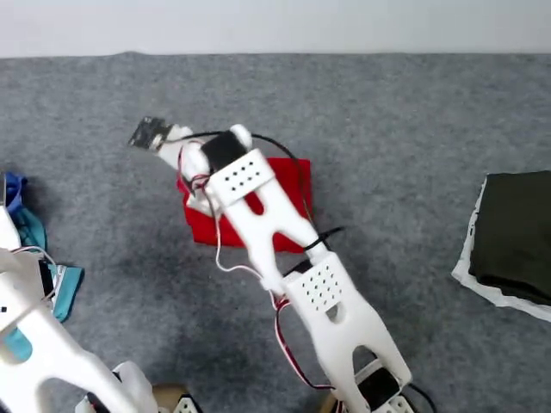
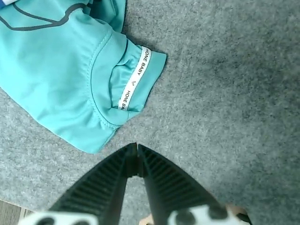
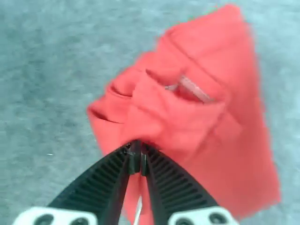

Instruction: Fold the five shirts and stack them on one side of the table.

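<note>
**Right arm working the red shirt's fold**

The right gripper [image 3: 135, 157] is clenching at the left side of the red shirt [image 3: 211, 140]. Its jaws are pressing together on what looks like a raised pleat of the cloth. The red shirt is lying partly folded and bunched on the grey table [image 1: 387, 112], with the right arm reaching across it.

Well apart from the red shirt, on the left arm's side, the teal shirt [image 2: 51, 79] is lying crumpled, with a bit of blue shirt [image 1: 13, 189] just beyond it. The left gripper [image 2: 137, 157] is hanging over bare table just beside the teal collar, pinched closed and empty.

Well apart from the red shirt on the opposite side, a dark folded shirt [image 1: 516, 232] is sitting on a white one [image 1: 472, 275].

Judging from this, the fold of the red shirt is the step in hand. The next move is probably calling for carrying the pinched edge across the shirt, then moving it to the stack.
</note>
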Robot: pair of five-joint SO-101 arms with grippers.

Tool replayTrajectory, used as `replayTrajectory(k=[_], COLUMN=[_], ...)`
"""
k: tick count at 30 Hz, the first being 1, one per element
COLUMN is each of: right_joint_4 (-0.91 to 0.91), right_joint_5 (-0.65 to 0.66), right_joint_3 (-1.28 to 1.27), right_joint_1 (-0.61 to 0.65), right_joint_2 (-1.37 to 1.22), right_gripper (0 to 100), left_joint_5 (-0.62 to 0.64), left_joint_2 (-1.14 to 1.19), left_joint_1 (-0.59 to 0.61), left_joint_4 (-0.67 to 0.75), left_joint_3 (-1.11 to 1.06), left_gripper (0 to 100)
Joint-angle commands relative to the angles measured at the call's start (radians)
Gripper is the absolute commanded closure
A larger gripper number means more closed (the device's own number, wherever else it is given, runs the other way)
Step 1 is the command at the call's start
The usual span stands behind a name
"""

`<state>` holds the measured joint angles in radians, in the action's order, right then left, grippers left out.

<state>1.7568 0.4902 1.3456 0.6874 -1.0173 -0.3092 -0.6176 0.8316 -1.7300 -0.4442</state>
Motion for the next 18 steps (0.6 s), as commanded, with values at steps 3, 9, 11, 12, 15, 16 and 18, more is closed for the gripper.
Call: replayTrajectory(k=[3,9,11,12,15,16,18], right_joint_4=[-0.053,-0.143,-0.137,-0.133,-0.114,-0.099,-0.051], right_joint_5=[0.008,0.008,0.006,0.006,0.006,0.006,0.006], right_joint_3=[0.046,0.051,0.054,0.055,0.055,0.055,0.055], right_joint_1=[-0.143,-0.174,-0.142,-0.119,-0.041,-0.012,0.051], right_joint_2=[0.082,-0.028,-0.056,-0.061,-0.061,-0.059,-0.038], right_gripper=[98.9,98.9,98.9,98.9,98.9,98.9,98.9], left_joint_5=[0.011,0.011,0.011,0.011,0.011,0.011,0.011], left_joint_2=[-0.023,-0.023,-0.023,-0.023,-0.023,-0.023,-0.023], left_joint_1=[-0.002,-0.006,-0.003,-0.003,-0.002,0.000,0.000], left_joint_4=[-0.006,-0.002,0.002,0.002,0.000,0.000,0.000], left_joint_3=[0.001,-0.001,-0.001,-0.001,-0.001,-0.001,-0.001], left_gripper=[99,99,99,99,99,99,99])
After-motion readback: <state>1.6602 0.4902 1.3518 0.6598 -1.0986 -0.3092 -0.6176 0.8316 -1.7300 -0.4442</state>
